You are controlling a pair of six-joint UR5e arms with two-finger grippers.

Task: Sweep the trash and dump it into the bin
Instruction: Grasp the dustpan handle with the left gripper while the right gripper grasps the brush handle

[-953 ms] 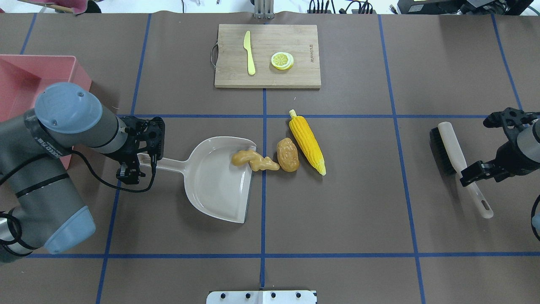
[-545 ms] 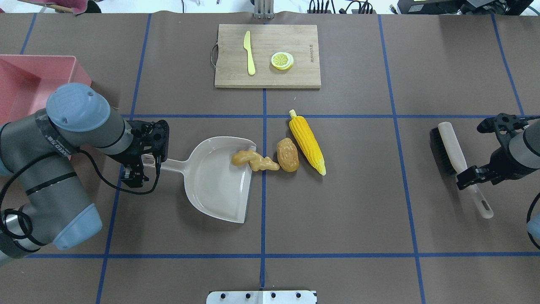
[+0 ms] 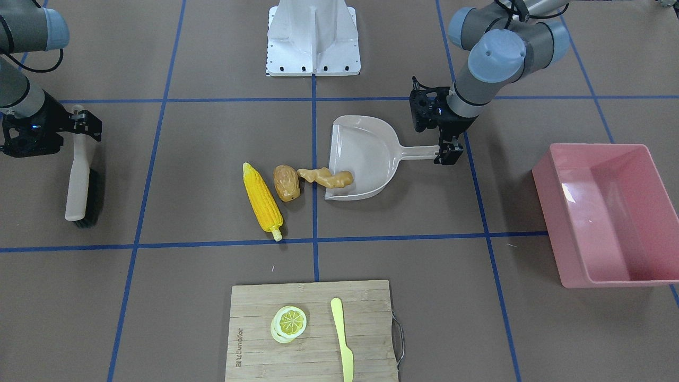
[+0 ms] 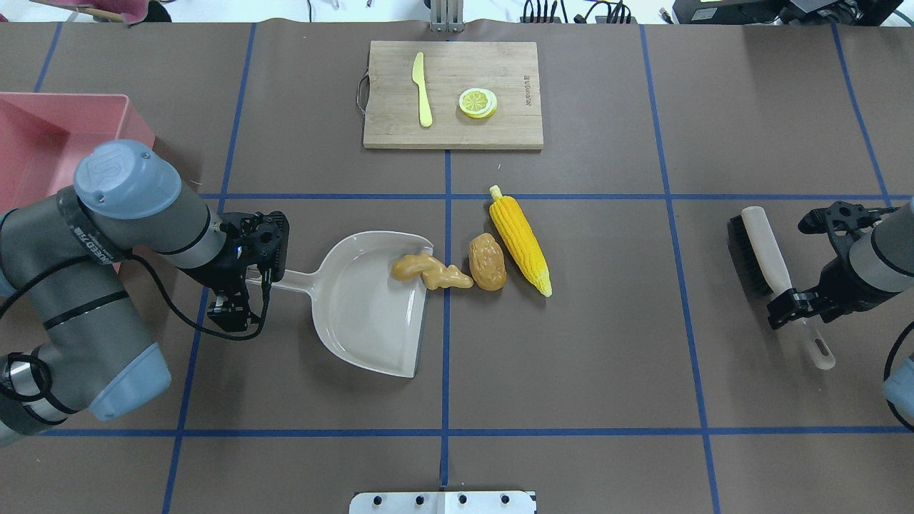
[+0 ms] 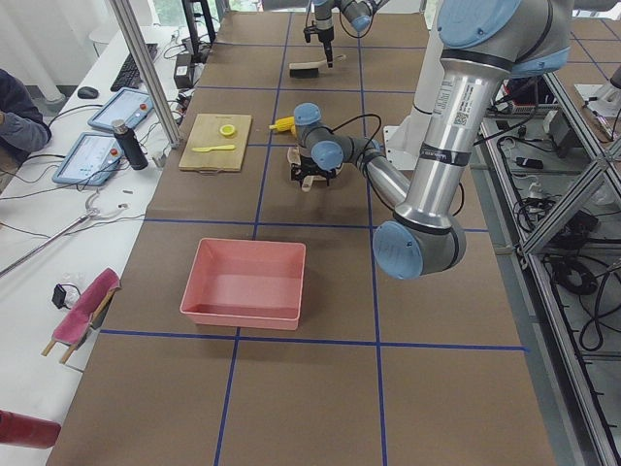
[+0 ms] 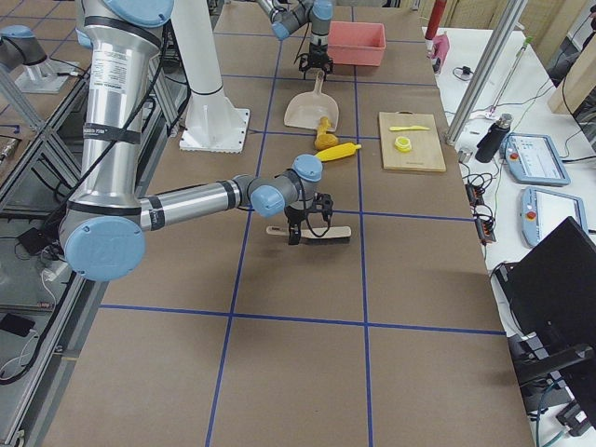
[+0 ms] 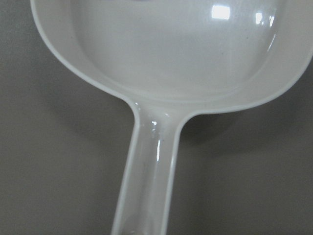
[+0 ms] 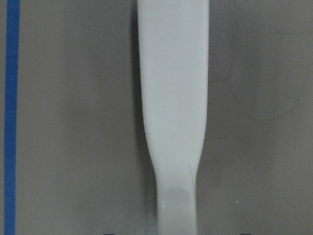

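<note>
Bin (image 3: 578, 223) sits behind my left gripper (image 3: 448, 153), which is open above the pan (image 3: 360, 143) handle. My right gripper (image 4: 791, 307) straddles the brush (image 4: 760, 243) handle, jaws apart; I should close squarely. Corn (image 3: 261, 204), potato (image 3: 286, 183) and ginger (image 3: 326, 178) lie at the pan's mouth.

Partly in dustpan (image 4: 357, 314), ginger root (image 4: 430, 272)

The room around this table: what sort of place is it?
Probably a robotics lab, not a kitchen: the left arm and right arm stand at a table gridded with blue tape, with control tablets alongside.
</note>
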